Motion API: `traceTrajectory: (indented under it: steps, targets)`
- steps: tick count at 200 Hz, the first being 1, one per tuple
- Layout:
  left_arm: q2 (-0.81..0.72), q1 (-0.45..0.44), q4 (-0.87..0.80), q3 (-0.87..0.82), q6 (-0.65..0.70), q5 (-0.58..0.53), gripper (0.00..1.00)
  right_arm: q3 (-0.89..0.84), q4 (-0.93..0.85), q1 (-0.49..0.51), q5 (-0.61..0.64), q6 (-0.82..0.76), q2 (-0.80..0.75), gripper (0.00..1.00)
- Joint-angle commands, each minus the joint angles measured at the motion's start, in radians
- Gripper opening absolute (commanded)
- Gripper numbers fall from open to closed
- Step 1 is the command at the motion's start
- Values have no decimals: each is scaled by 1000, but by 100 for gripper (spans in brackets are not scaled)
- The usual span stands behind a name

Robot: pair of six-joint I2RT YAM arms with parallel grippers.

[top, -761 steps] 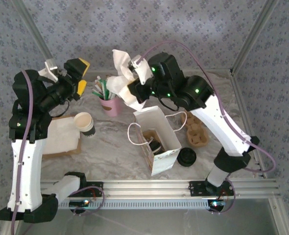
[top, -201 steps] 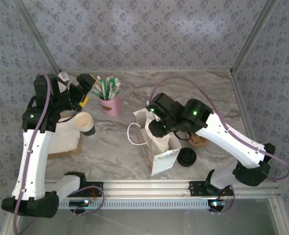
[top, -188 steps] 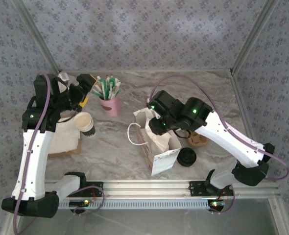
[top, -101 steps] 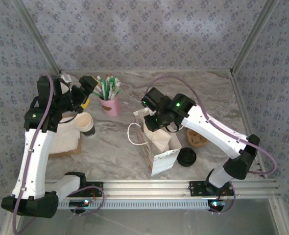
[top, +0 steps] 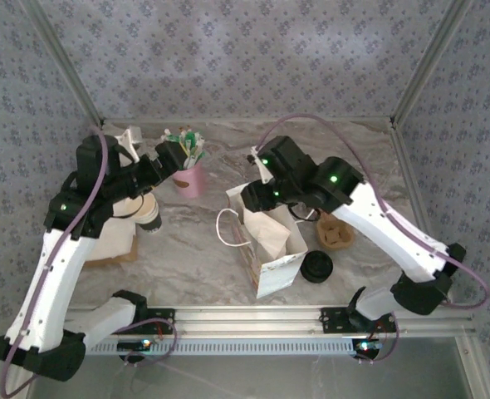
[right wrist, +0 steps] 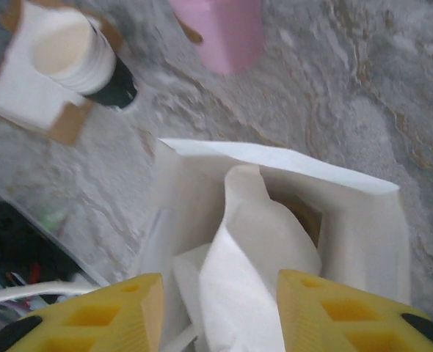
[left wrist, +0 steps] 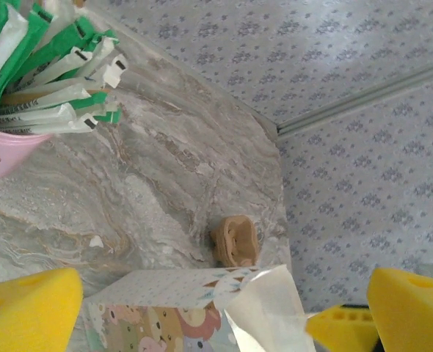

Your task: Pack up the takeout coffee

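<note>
Tucking the tissue (right wrist: 253, 249) down into the bag (right wrist: 297, 172) is judged the step in hand; the coffee is hidden, presumably beneath that tissue inside the bag. Right gripper (right wrist: 218, 282) hangs over the bag mouth; jaws half open, tissue lying between them unpinched, nothing held. Left gripper (left wrist: 224, 282) sits by the pink cup (top: 187, 179), at 10 o'clock of the bag; jaws wide, empty.

Recommended: press centrally, with the fingers inside the walls and clear of the handle (top: 219, 229); use light force only, since thin paper walls buckle, the bag may tip, and a lid below could pop.

Materials: tissue soft, creased, springy; bag white folded paper, printed on more than one face; table (top: 353, 150) smooth veined marble; lids (top: 317, 266) at 4 o'clock of the bag, round, black.
</note>
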Motion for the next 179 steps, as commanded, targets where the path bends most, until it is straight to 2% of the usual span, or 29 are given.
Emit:
traceTrajectory:
  steps: [1, 37, 56, 85, 113, 138, 158, 179]
  targets:
    - [-89, -19, 43, -9, 92, -98, 100, 24, 60, -17, 0, -17, -81, 53]
    - [-218, -20, 69, -72, 160, -231, 99, -28, 100, -73, 73, -42, -199, 68]
    - [-265, -20, 28, -104, 184, -312, 99, -65, 99, -132, 84, -45, -253, 78]
    - [-298, -20, -30, -159, 198, -411, 99, -127, 102, -249, 62, -43, -320, 86]
    - [-324, -20, -102, -242, 170, -524, 99, -190, 104, -360, 27, -39, -370, 91]
    - [-341, -18, -152, -347, 130, -562, 98, -245, 109, -449, -22, -35, -399, 92]
    - [-341, -18, -176, -431, 89, -567, 93, -290, 116, -514, -62, -36, -412, 92]
    - [-357, -13, -180, -525, 49, -576, 78, -341, 133, -573, -102, -30, -427, 92]
